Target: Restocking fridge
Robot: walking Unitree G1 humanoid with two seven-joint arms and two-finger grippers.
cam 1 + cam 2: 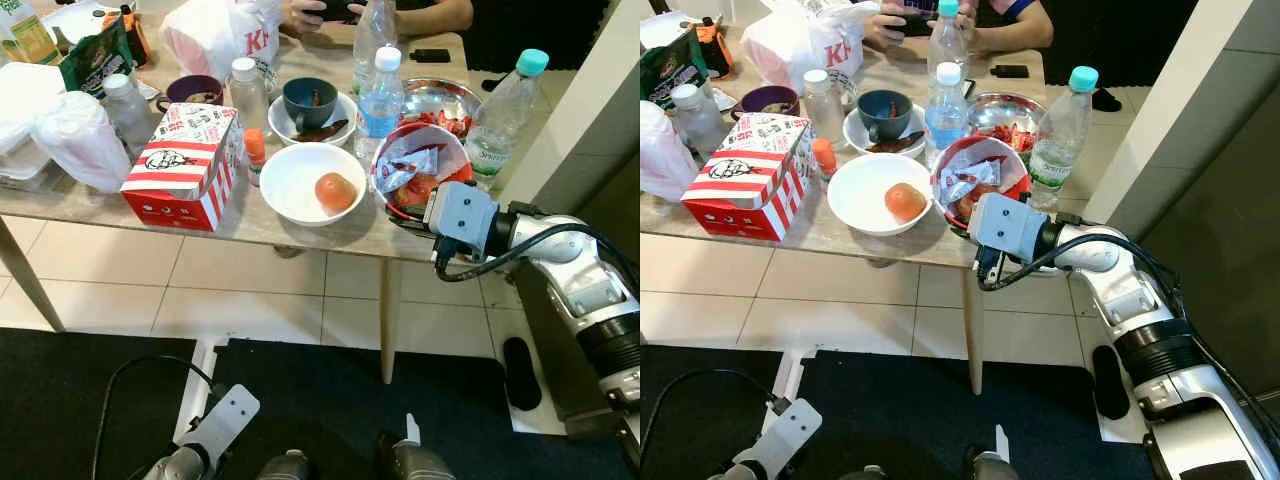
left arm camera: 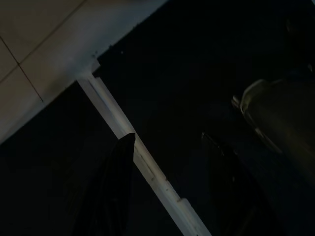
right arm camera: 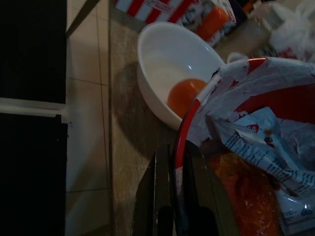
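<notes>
Right wrist view: right pincer (image 3: 178,196) clamps one red bowl's (image 3: 183,129) rim; one white bowl (image 3: 162,64) holds one tomato (image 3: 183,94).

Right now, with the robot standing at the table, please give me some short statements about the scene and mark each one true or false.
1. The right gripper has its fingers closed on the rim of the red bowl. True.
2. The white bowl holds a blue bottle cap. False: it holds one round orange-red fruit.
3. The red bowl is filled with crumpled wrappers. True.
4. The red-and-white striped box stands to the robot's right of the white bowl. False: it stands to its left.
5. The left gripper is holding a water bottle. False: it hangs low above the dark floor, fingers apart and empty.
</notes>
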